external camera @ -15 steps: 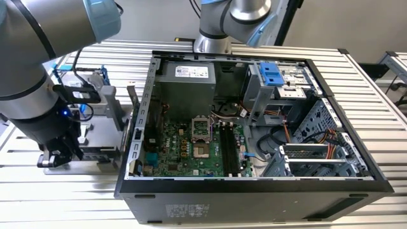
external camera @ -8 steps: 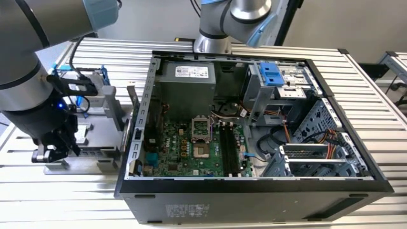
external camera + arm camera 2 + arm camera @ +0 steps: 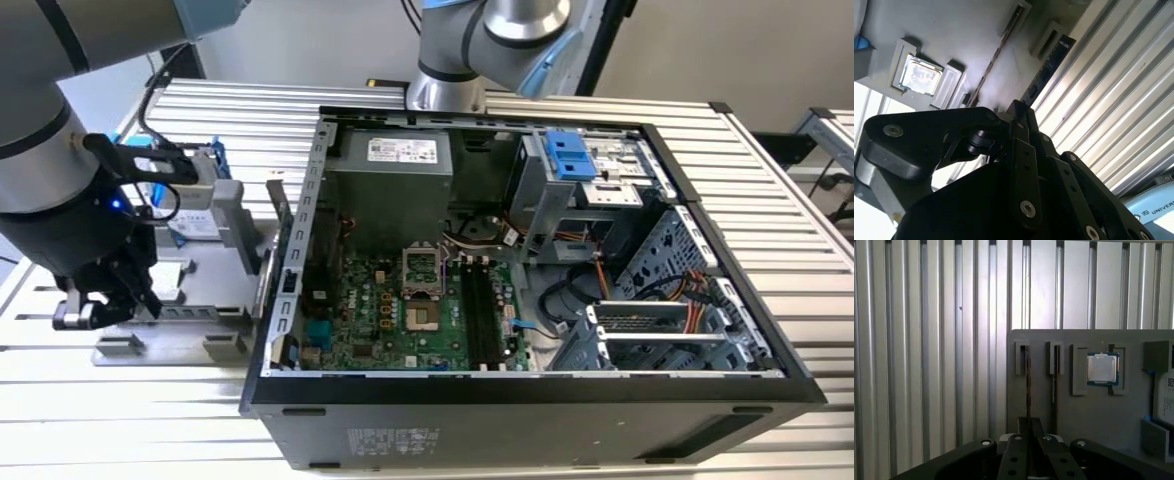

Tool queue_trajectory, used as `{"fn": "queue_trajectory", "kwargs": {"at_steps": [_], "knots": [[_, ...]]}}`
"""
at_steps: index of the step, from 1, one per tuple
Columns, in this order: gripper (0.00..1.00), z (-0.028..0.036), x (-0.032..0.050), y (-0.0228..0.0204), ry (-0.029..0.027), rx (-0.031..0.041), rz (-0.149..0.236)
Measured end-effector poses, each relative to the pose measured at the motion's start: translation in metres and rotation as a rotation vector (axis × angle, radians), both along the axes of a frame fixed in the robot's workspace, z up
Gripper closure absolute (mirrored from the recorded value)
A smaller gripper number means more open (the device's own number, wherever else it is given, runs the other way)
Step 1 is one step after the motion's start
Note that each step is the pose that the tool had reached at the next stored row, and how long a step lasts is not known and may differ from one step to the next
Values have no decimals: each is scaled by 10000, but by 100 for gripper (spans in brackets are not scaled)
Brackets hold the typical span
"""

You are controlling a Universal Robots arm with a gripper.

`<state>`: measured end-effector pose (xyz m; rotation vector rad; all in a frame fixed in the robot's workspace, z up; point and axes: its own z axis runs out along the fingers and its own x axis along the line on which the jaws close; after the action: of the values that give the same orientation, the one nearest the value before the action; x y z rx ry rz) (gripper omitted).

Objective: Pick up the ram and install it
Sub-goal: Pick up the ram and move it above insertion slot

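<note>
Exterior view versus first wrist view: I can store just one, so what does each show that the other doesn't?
Exterior view's own: the open computer case with its motherboard, and the arm leaning over the grey parts holder. First wrist view's own: the ram held on edge in the gripper, a second stick beside it, and a square processor chip. Shared: the gripper, the parts holder, the ribbed metal table.
</note>
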<state>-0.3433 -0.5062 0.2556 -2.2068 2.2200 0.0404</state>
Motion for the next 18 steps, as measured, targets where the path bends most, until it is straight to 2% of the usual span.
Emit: {"fn": "queue_trajectory", "kwargs": {"at_steps": [6, 7, 13, 18], "knots": [[100, 141, 0, 0, 1, -1, 1], [100, 198, -5, 0, -33, 1, 1], [100, 322, -6, 0, -34, 0, 0], [100, 459, -6, 0, -33, 0, 0]]}}
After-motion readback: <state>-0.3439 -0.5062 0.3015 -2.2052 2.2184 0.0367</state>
